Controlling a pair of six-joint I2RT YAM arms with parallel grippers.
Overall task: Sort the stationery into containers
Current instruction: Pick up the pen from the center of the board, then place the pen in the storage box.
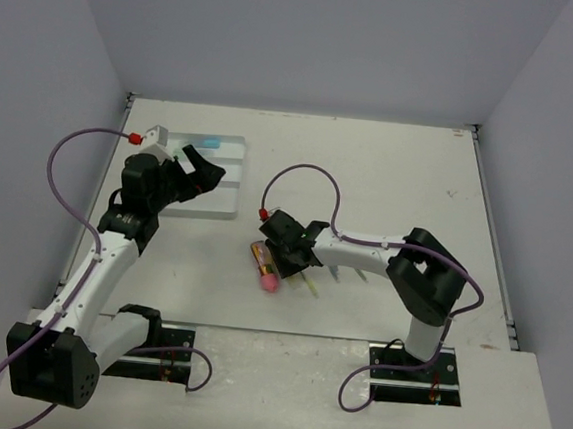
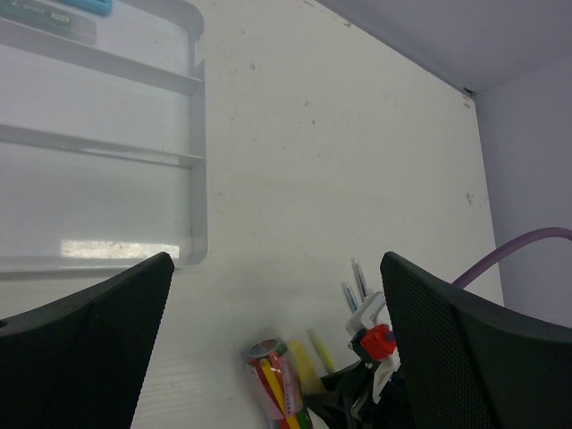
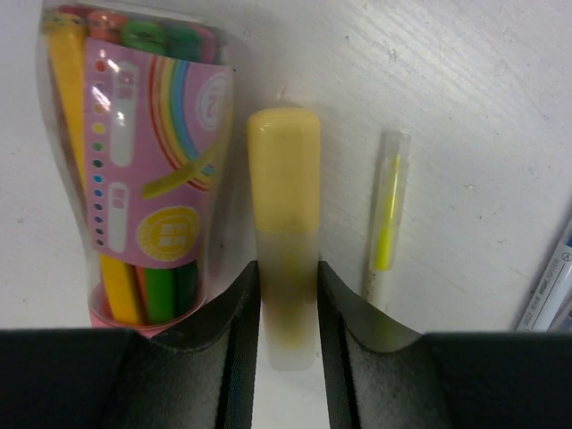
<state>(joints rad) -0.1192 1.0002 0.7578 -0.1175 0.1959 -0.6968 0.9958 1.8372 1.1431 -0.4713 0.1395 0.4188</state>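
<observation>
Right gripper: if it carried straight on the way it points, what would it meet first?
The yellow highlighter, lying in the gap between the jaws of the right gripper. The fingertips hug its sides and would likely reach the table next, though their height above it is unclear.

A yellow marker [image 3: 283, 179] runs top to bottom in the middle of the frame on the white table [image 3: 465, 107]. Its pale lower end sits between the black fingers [image 3: 237, 340] of the right gripper [image 3: 287, 277], which press on it from both sides. Just left of it, in the upper left, lies a clear pack [image 3: 143, 179] of coloured pens with a pink label; to its right, apart, lies a slim clear pen [image 3: 387, 214] with a yellow core, and at the lower right edge are what may be two more barrels [image 3: 547, 299], cut off.
</observation>
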